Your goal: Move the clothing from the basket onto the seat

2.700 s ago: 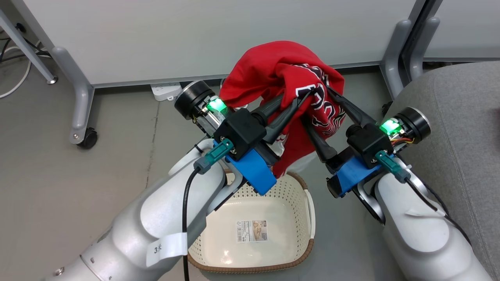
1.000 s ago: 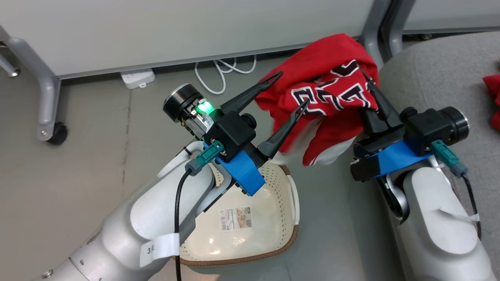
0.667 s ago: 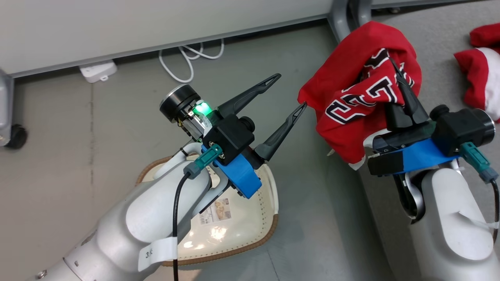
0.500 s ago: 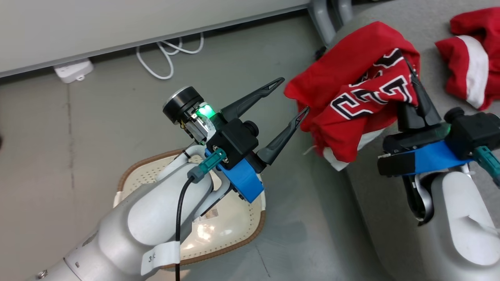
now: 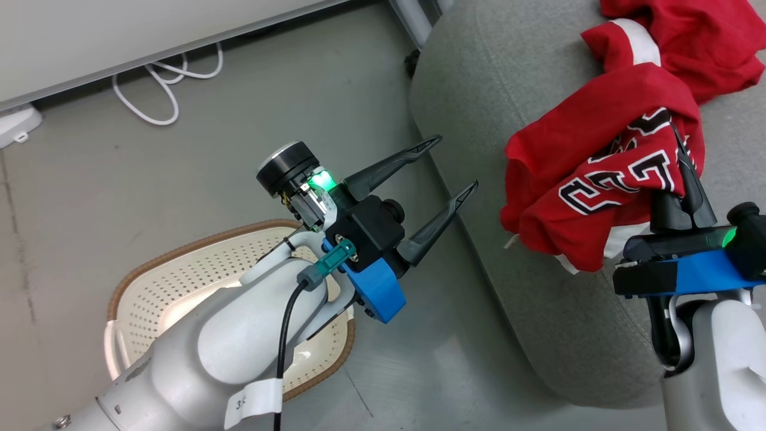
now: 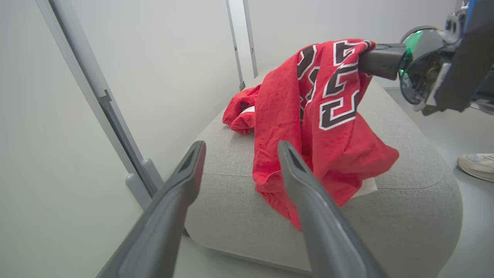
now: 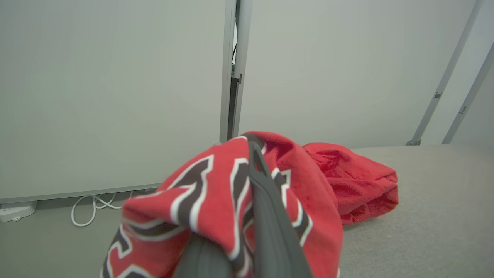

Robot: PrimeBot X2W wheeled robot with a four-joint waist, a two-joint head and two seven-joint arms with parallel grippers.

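The lettered red jersey [image 5: 604, 179] hangs above the grey seat [image 5: 479, 78], held up by my right gripper [image 5: 679, 140], which is shut on its cloth. In the right wrist view the same jersey [image 7: 216, 200] drapes over the fingers [image 7: 270, 216]. The plain red garment with a white band [image 5: 676, 36] lies on the seat behind it. My left gripper [image 5: 458, 161] is open and holds nothing, just left of the seat's edge. The cream basket [image 5: 173, 281] sits on the floor at lower left, half hidden by my left arm.
A white cable [image 5: 161, 75] loops on the floor by the wall panel, with a power strip [image 5: 15, 126] at far left. A person's shoe [image 6: 476, 166] stands on the floor beyond the seat in the left wrist view. Partition legs [image 6: 135, 181] rise beside the seat.
My left gripper let go of the jersey and opened. The right gripper carried the jersey from over the basket to above the seat. The camera swung right.
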